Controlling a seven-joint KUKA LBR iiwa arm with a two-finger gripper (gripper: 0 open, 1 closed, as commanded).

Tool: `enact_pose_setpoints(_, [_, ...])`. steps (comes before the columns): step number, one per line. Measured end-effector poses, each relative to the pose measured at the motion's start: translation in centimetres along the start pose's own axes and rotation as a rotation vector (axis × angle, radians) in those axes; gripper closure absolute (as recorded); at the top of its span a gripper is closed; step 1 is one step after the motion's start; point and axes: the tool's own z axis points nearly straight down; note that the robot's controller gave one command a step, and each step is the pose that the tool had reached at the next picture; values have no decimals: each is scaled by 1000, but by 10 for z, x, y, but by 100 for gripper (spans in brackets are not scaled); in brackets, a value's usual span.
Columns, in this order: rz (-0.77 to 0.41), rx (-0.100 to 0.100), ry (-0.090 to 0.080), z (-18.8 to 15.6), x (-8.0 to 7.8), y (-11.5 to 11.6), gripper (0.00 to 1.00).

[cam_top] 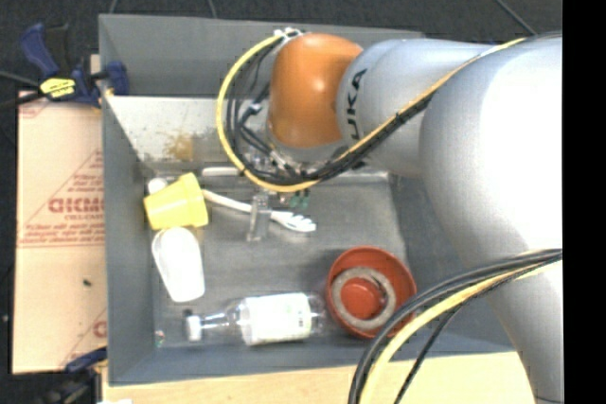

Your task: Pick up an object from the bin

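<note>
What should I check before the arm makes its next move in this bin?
1. Gripper over a target: ok. The gripper hangs over the white toothbrush-like stick in the middle of the bin.
2. Hold on that stick: cannot tell; it seems to lie on the floor.
3. Left neighbour clear: ok. The yellow cup lies apart from the gripper, though the stick's far end runs up to it.
4. Front things clear: ok. The white tub, clear bottle and red bowl lie well away.
5. Wrist clearance to the back wall: cannot tell.
</note>
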Motion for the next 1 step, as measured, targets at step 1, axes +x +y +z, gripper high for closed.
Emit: enact_pose_setpoints(1, [-184, 3, -11, -68, 10, 13, 0])
